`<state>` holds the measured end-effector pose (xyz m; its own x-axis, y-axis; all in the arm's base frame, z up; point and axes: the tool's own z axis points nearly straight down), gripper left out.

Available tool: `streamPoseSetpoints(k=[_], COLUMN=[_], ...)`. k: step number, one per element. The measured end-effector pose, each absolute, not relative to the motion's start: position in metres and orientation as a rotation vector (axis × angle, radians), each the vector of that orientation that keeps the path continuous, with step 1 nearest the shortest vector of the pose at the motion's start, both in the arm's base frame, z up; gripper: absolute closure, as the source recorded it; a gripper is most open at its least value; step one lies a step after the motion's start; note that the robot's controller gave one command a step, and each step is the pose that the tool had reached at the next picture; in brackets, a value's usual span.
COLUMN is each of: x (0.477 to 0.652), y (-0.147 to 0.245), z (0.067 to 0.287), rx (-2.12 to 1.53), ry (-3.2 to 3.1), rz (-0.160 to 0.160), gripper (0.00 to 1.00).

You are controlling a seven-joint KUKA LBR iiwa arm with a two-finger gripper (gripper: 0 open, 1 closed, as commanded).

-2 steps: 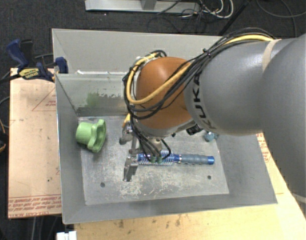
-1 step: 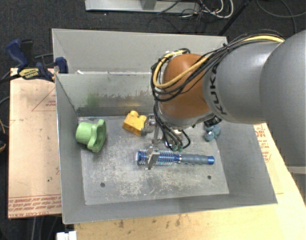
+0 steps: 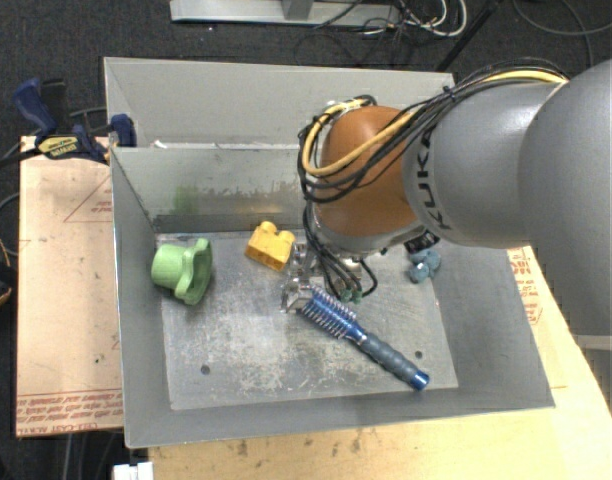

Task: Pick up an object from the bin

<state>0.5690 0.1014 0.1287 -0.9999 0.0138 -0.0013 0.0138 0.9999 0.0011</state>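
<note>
My gripper [image 3: 304, 286] hangs low near the middle of the bin, its metal fingers just under the orange cover. Its tips stand right at the bristle end of a blue brush [image 3: 361, 338], which lies slanted toward the bin's lower right with its handle pointing away. A yellow block [image 3: 270, 244] sits just up and left of the fingers, apart from them. Nothing shows between the fingers.
A green cup-like piece [image 3: 183, 268] lies on its side at the bin's left. A small light-blue object [image 3: 423, 263] peeks out at the right, partly under the arm. The arm and its cables cover the bin's upper right.
</note>
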Motion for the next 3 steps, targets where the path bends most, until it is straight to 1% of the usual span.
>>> streamPoseSetpoints(k=[1, 2, 3], x=[0.569, 0.566, 0.567], y=[0.101, 0.028, 0.027], z=[0.129, 0.075, 0.077], rx=[0.022, -0.421, -0.422], ry=[3.140, 3.104, 3.105], rz=[0.002, 0.008, 0.004], gripper=[0.00, 0.00, 1.00])
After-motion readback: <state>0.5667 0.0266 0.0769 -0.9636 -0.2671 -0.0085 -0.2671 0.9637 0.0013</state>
